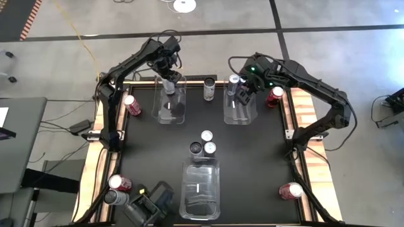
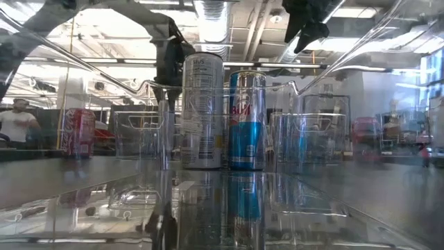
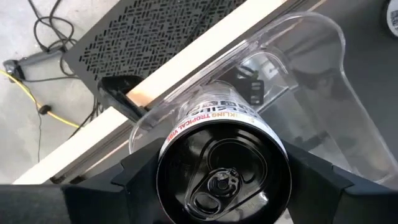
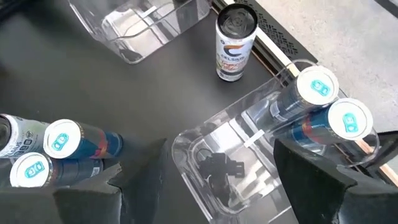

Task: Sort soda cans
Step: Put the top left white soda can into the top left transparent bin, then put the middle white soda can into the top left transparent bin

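Left wrist view shows me the left claw [image 3: 224,180] closed around a white can [image 3: 224,171], one finger on each side of it, the can's black top facing the camera. Just beyond this claw lies the far-left clear bin [image 1: 170,101], and the held can is over its far end, near the edge of the bench [image 1: 265,157].

In the right wrist view, the right claw [image 4: 217,186] stands wide open and holds nothing. Directly under it I see the far-right clear bin [image 4: 230,162]. Two blue-and-silver cans [image 4: 323,106] stand close together at the far end of this bin, just ahead of the claw. A white can with a dark top [image 4: 235,43] stands on the bench beyond the bin, between the two far bins.

Behind the right claw, toward the middle of the bench, three cans stand in a group [image 1: 203,145], near the third clear bin [image 1: 201,189]. From the high view I count red cans at the bench edges: one beside the left claw's bin [image 1: 132,105], one just beside the right claw [image 1: 275,96], and one at each near corner [image 1: 120,183] [image 1: 291,190].
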### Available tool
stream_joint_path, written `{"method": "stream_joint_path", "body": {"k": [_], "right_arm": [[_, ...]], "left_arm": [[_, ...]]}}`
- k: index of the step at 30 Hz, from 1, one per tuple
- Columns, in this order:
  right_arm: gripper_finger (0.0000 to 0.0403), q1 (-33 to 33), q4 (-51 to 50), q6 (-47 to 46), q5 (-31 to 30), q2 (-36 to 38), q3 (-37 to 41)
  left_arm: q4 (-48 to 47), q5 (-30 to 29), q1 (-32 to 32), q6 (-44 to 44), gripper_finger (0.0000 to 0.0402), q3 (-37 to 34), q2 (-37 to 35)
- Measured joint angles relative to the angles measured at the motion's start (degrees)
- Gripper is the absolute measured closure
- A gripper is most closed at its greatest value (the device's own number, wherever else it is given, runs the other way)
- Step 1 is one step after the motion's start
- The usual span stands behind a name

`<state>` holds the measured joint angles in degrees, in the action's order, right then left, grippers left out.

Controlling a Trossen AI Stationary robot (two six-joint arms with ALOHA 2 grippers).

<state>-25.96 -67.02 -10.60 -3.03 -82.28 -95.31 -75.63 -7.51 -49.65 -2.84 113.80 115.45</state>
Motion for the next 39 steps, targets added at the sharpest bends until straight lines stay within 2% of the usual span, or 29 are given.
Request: {"method": "stream_joint_path", "body": {"k": [8, 21, 26, 33, 35, 39], "right_arm": [[0.0093, -0.8, -0.2, -0.1, 0.0, 0.0, 0.0], [0.0093, -1.5, -0.1, -0.1, 0.0, -0.1, 0.0], [0.0093, -1.5, 0.2, -0.3, 0.0, -0.1, 0.0], [0.0093, -1.5, 1.5, 0.6, 0.0, -0.1, 0.0], [0.0093, -1.5, 2.5, 1.1, 0.0, -0.1, 0.0], [0.0093, -1.5, 4.0, 1.5, 0.0, -0.1, 0.0]], "left_arm": [[1.5, 0.1, -0.4, 0.7, 0.0131, -2.5, 0.1], [2.2, -0.9, -0.4, 1.5, 0.0044, -2.6, -1.6], [1.2, -1.0, -0.4, 1.6, 0.0029, -2.6, -5.5], [-0.1, -0.8, 3.3, 4.6, 0.0033, -2.6, -16.9], [-0.2, 2.0, 5.7, 6.8, 0.0034, -2.6, -20.4], [-1.1, 14.3, 11.6, 10.7, 0.0035, -2.5, -25.9]]}}
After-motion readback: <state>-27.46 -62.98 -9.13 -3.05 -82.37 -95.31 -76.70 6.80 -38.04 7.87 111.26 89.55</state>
